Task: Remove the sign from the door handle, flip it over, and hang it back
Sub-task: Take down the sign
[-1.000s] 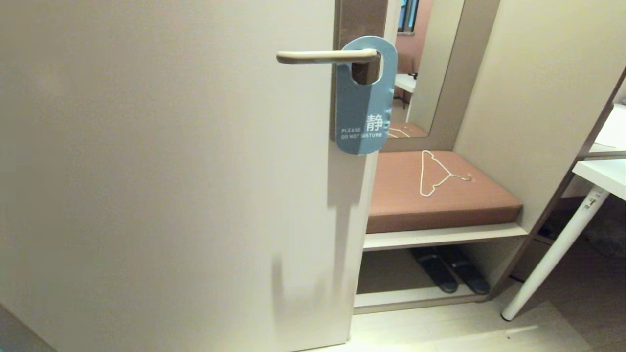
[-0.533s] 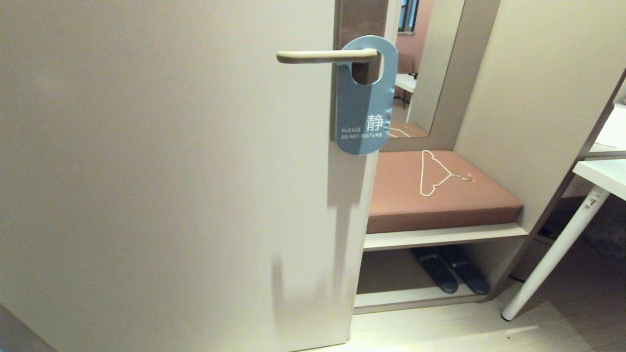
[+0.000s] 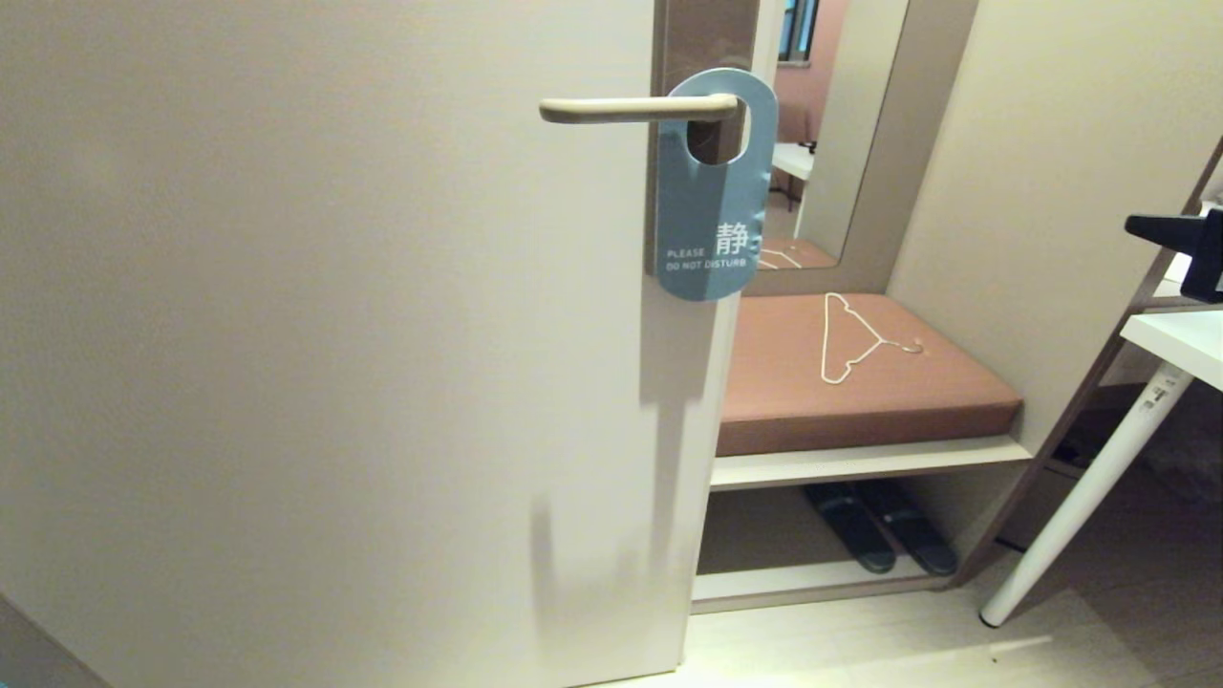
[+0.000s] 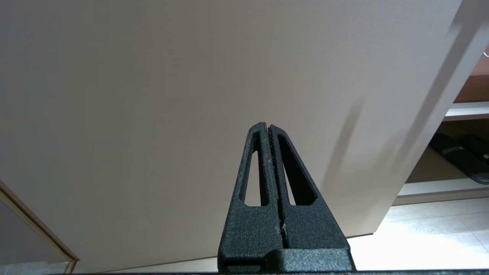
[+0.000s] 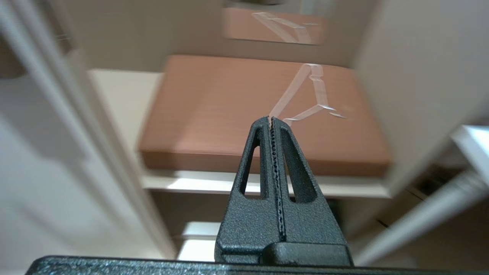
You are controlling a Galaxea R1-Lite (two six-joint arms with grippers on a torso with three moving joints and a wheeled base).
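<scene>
The sign point(image 3: 709, 205) hangs by its large hole on the door handle point(image 3: 621, 110), blue-grey face outward, reading "PLEASE DO NOT DISTURB". The cream lever sticks out leftward from a tall brown-grey plate point(image 3: 705, 33) at the door's edge. My right gripper point(image 3: 1132, 225) pokes in at the head view's right edge, far right of the sign; its wrist view shows the right gripper point(image 5: 271, 119) shut and empty, pointing toward the bench. My left gripper point(image 4: 266, 125) is shut and empty, facing the plain door low down, outside the head view.
Past the door's edge is a nook with a brown cushioned bench point(image 3: 917, 397); a white wire hanger point(image 3: 846, 339) lies on it and dark slippers point(image 3: 879, 537) sit beneath. A mirror point(image 3: 831, 143) stands behind it. A white table point(image 3: 1180, 344) with a slanted leg is at right.
My right gripper has risen into the head view at the right edge; before, no arm showed there. The sign, the handle and the left gripper have stayed put.
</scene>
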